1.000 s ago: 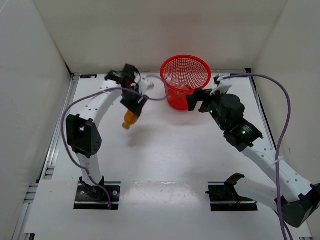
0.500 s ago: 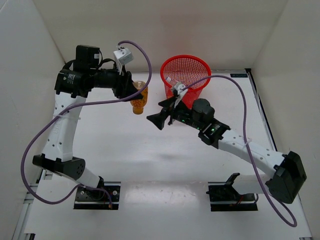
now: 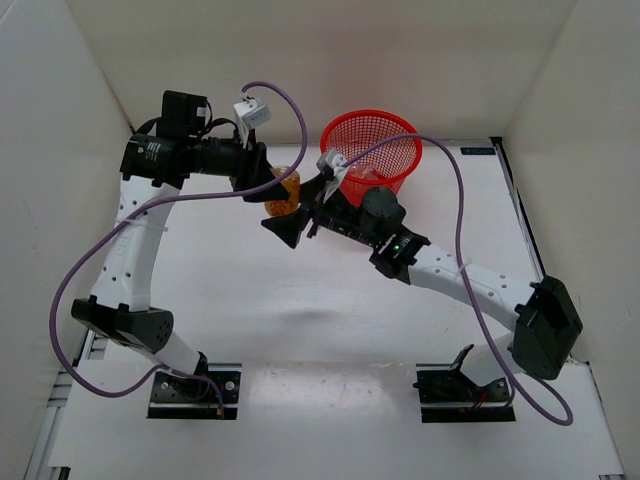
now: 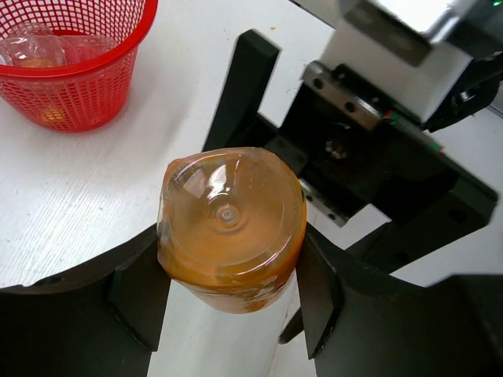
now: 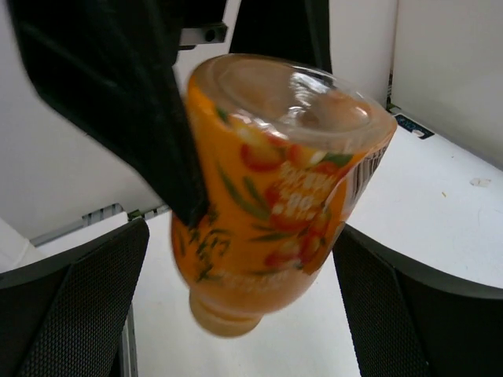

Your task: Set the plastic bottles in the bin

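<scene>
My left gripper [image 3: 278,190] is shut on the orange bottle [image 3: 286,192] and holds it in the air, neck down, left of the red mesh bin [image 3: 400,150]. In the left wrist view the bottle's base [image 4: 232,228] sits between my left gripper's [image 4: 232,294] fingers. My right gripper [image 3: 292,220] is open just below and right of the bottle. In the right wrist view its open fingers [image 5: 78,306] flank the bottle [image 5: 275,196] without touching. The clear bottle [image 4: 35,47] lies inside the bin [image 4: 78,86].
White walls enclose the table at the back and both sides. Purple cables loop above both arms [image 3: 270,95]. The right arm's black body [image 4: 377,165] fills the space just beyond the held bottle.
My right gripper has moved left and up, so its open jaws now sit around the bottle. My left gripper has shifted slightly right with the bottle still in it.
</scene>
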Action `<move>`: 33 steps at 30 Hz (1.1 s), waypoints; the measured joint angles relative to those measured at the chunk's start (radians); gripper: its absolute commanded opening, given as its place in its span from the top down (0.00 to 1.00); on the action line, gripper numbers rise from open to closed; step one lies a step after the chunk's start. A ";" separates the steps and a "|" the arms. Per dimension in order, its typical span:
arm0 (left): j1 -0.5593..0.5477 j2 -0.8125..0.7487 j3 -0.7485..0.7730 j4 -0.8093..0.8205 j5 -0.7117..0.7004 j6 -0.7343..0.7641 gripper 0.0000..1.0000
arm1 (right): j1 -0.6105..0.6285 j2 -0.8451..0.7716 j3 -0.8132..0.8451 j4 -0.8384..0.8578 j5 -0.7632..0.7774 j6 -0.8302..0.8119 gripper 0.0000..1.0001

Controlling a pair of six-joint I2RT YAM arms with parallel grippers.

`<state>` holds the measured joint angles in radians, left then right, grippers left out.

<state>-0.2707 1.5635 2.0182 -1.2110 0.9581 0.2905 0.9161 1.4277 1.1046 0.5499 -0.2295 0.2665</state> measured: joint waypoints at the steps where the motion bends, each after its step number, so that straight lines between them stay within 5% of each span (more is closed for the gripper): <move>1: 0.000 0.000 0.000 0.000 0.002 0.000 0.90 | 0.000 0.014 0.010 0.002 0.003 0.011 0.06; 3: 0.000 -0.001 0.000 0.000 0.005 0.000 0.90 | 0.000 0.039 0.022 0.006 0.008 0.031 0.20; 6: 0.000 -0.004 -0.004 0.006 0.000 0.008 0.87 | 0.002 0.057 0.032 0.008 0.006 0.066 0.60; 7: 0.003 -0.006 -0.006 0.003 0.002 0.006 0.87 | 0.004 0.059 0.033 0.006 0.010 0.077 0.60; 8: 0.003 -0.008 -0.007 0.003 0.000 0.011 0.85 | 0.004 0.060 0.036 0.005 0.010 0.082 0.82; 10: 0.003 -0.014 -0.010 0.002 -0.003 0.020 0.73 | 0.005 0.060 0.039 -0.002 0.010 0.085 0.92; 12: 0.003 -0.023 -0.020 0.003 -0.010 0.026 0.43 | 0.008 0.060 0.040 -0.005 0.009 0.083 0.92; 13: 0.003 -0.029 -0.028 0.004 -0.016 0.028 0.07 | 0.009 0.060 0.040 -0.010 0.009 0.082 0.92; 14: 0.003 -0.034 -0.034 0.004 -0.024 0.039 0.00 | 0.011 0.060 0.040 -0.018 0.010 0.080 0.92; 20: -0.001 -0.066 -0.055 0.030 -0.185 -0.002 0.00 | 0.007 0.024 0.040 -0.084 0.090 0.045 1.00; 25: -0.006 -0.157 -0.060 0.132 -0.579 -0.052 0.00 | -0.006 -0.018 0.074 -0.199 0.285 -0.076 1.00; 30: 0.022 -0.347 -0.241 0.259 -0.996 0.006 0.00 | -0.138 0.084 0.389 -0.411 0.487 -0.170 0.99; 33: 0.050 -0.504 -0.509 0.281 -1.153 0.052 0.00 | -0.264 0.214 0.634 -0.516 0.583 -0.188 0.80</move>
<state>-0.2203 1.0595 1.5093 -0.9302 -0.1947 0.3428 0.6521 1.6417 1.7386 0.0341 0.3534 0.0784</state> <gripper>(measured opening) 1.000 0.700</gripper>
